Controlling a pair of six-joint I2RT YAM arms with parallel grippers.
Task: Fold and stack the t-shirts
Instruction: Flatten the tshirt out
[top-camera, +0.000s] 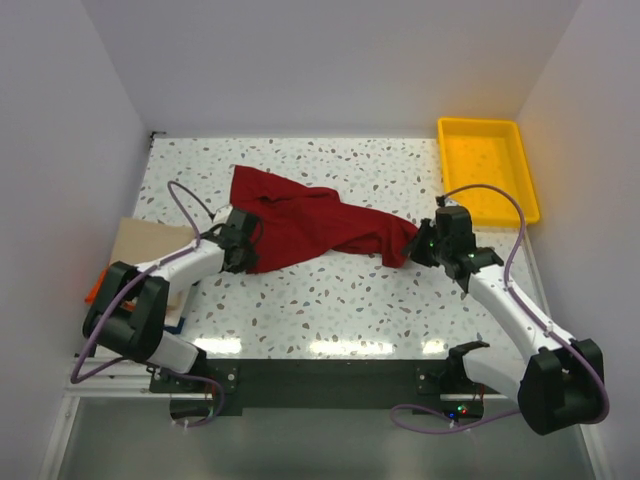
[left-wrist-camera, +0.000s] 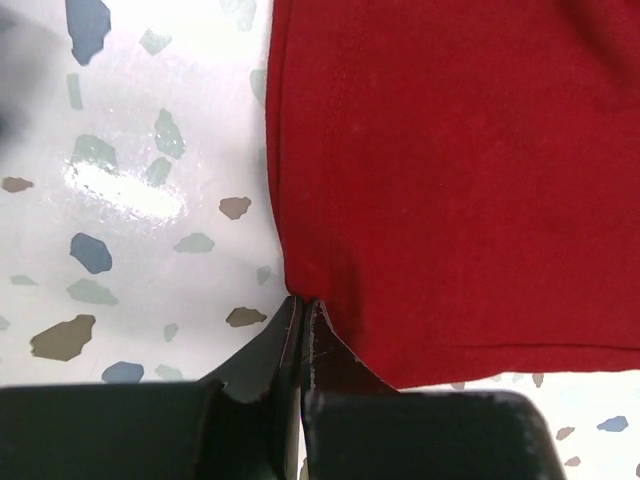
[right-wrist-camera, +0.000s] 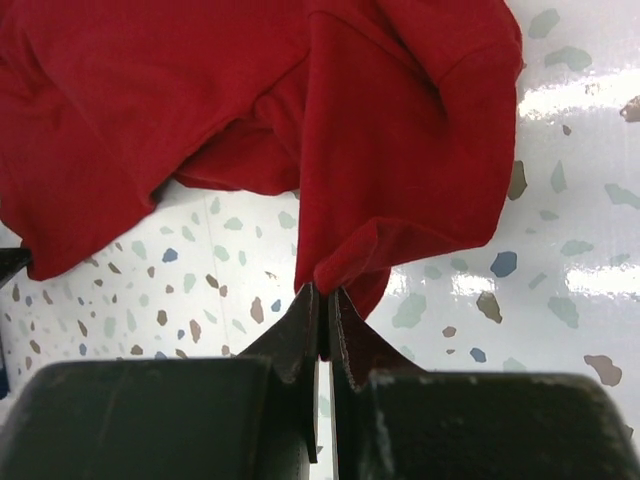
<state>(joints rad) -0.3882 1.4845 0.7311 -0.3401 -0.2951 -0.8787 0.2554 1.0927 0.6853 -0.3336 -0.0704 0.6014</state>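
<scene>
A dark red t-shirt (top-camera: 300, 225) lies crumpled and stretched across the middle of the speckled table. My left gripper (top-camera: 243, 243) sits at its left lower edge. In the left wrist view the left gripper (left-wrist-camera: 302, 300) has its jaws pressed together on the hem corner of the flat red cloth (left-wrist-camera: 450, 180). My right gripper (top-camera: 420, 245) holds the shirt's right end. The right wrist view shows that gripper (right-wrist-camera: 322, 290) shut on a bunched fold of the red t-shirt (right-wrist-camera: 200, 90), which hangs lifted off the table there.
A folded tan t-shirt (top-camera: 140, 243) lies at the table's left edge, with a bit of orange cloth (top-camera: 94, 291) showing beside the left arm. A yellow tray (top-camera: 480, 122) stands at the back right corner. White walls close in both sides and the back.
</scene>
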